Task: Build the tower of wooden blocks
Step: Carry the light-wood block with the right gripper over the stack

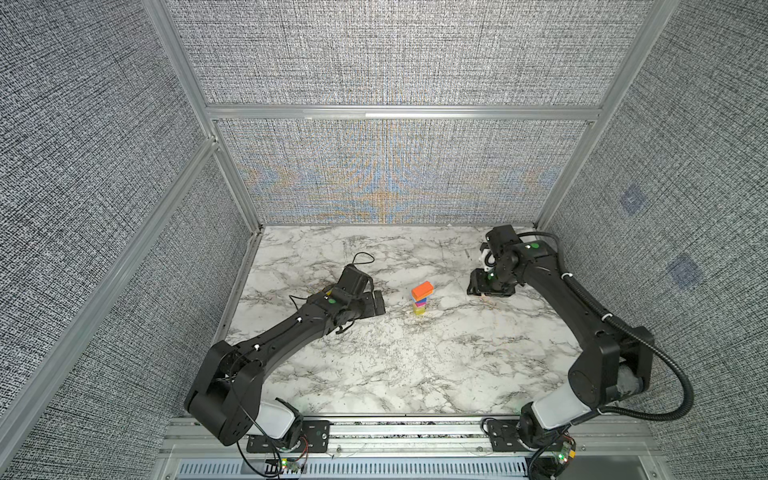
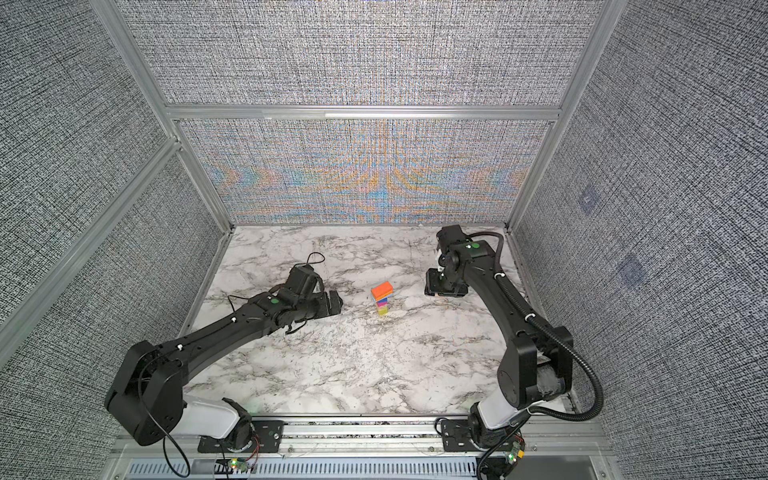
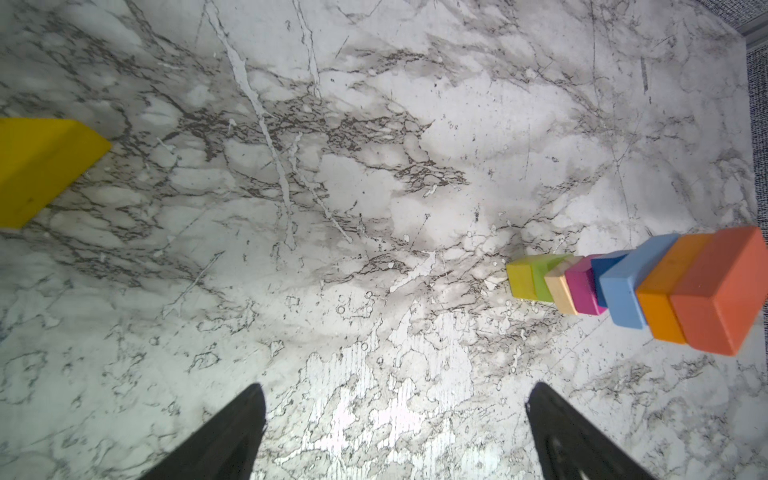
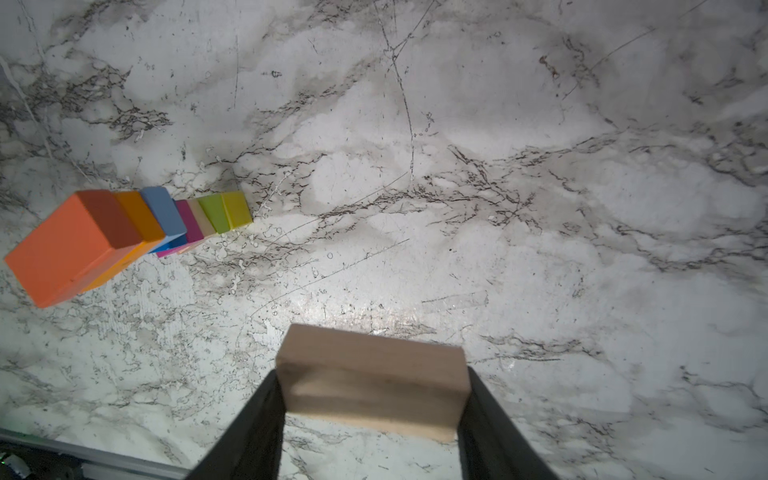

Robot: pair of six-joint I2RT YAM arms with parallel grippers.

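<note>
Clearance between plank and tower is what the coming move is turning on, as we are judging it. Our right gripper point(image 4: 372, 409) is clamping the plain pale wooden plank point(image 4: 374, 365) by two opposite faces, its visible face spanning finger to finger, above the marble-patterned tabletop point(image 1: 374, 365). The tower point(image 1: 422, 298), a narrow column of coloured wooden blocks capped by a red-orange slab point(image 1: 422, 289), is standing between both arms, about equally near each. From the loaded jaws it is lying toward the left arm's side, not touching. Our left gripper point(image 3: 397, 390) is hanging wide open and empty, with the yellow wooden wedge point(image 3: 41, 170) lying on the tabletop away from the column. We are expecting the plank to need lifting above the cap, then aligning with the slab's long axis, which is running diagonally in both top views
</note>
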